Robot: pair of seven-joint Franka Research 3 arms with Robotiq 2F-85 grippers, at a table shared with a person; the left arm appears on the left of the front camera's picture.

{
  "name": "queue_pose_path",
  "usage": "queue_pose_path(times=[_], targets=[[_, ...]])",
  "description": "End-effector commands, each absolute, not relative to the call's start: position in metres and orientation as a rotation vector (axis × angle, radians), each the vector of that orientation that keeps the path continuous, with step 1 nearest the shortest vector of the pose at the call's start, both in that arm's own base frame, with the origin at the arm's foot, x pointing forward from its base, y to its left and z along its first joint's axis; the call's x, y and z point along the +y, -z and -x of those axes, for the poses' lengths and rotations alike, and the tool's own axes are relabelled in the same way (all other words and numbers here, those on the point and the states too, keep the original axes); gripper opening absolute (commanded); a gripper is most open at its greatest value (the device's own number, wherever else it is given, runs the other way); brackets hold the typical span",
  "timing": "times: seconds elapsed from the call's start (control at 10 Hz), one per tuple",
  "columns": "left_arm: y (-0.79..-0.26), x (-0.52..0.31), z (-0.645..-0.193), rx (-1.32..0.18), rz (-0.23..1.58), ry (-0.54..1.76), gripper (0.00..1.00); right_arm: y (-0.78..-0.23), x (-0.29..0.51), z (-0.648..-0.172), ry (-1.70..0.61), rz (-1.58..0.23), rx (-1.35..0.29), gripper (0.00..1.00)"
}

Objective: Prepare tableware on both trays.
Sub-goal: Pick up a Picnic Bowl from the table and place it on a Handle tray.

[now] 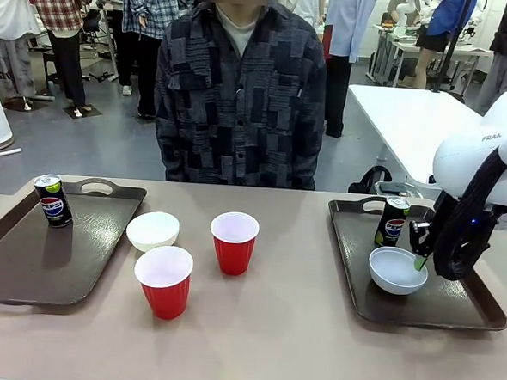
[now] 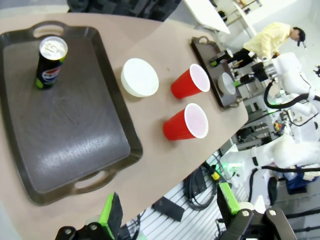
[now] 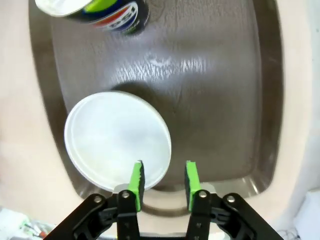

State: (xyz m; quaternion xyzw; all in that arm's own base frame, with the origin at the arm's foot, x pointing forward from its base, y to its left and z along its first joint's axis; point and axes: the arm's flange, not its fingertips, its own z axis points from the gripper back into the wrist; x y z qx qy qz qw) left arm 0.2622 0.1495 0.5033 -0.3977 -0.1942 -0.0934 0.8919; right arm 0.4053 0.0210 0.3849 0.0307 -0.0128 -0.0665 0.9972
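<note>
I have the right gripper (image 3: 163, 169) low over the right tray (image 3: 225, 100). Its fingers (image 3: 136, 177) sit astride the near rim of the white bowl (image 3: 117, 137), one green pad inside the rim and one outside. The gap is wide, and I read daylight on both sides of the rim, so I judge the bowl to be free and resting flat on the tray floor. A Pepsi can (image 3: 107, 12) stands upright just beyond the bowl on the same tray.

The step in hand looks like letting go of this bowl cleanly. I would spread the fingers a little more, then lift straight up along their own axis. Any sideways drift would hook the inner pad on the rim and tip or drag the bowl toward the can. I would swing away only once the pads are above the rim.

The left gripper (image 2: 170, 206) hangs high over the table's near edge, its fingers wide with nothing between them. On the left tray (image 1: 25, 262) there is a second can (image 1: 52, 201) and nothing else. The other bowl (image 1: 153, 230) and the two red cups (image 1: 233, 240) (image 1: 164, 279) stand on the bare table between the trays. I would go for one of those after this.
</note>
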Motion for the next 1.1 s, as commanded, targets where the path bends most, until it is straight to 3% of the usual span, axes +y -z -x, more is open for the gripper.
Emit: queue_pose_path(times=[0.0,0.1,0.2,0.3,0.4,0.7,1.0], targets=[[-0.504,0.151,-0.262,-0.422,0.843,0.213,1.00,-0.417,0.028,-0.383,0.124,-0.001,-0.011,1.00],[-0.504,0.151,-0.262,-0.422,0.843,0.213,1.00,-0.429,0.032,-0.376,0.125,0.029,-0.006,0.67],[-0.504,0.151,-0.262,-0.422,0.843,0.213,1.00,-0.440,0.036,-0.368,0.122,0.046,0.001,1.00],[-0.504,0.151,-0.262,-0.422,0.843,0.213,1.00,-0.450,0.039,-0.361,0.120,0.046,0.001,0.87],[-0.504,0.151,-0.262,-0.422,0.843,0.213,1.00,-0.461,0.044,-0.352,0.097,0.021,0.002,1.00],[-0.504,0.151,-0.262,-0.422,0.843,0.213,1.00,-0.484,0.052,-0.337,0.154,0.044,-0.078,1.00],[-0.504,0.151,-0.262,-0.422,0.843,0.213,1.00,-0.471,0.046,-0.344,0.088,0.024,-0.022,1.00]])
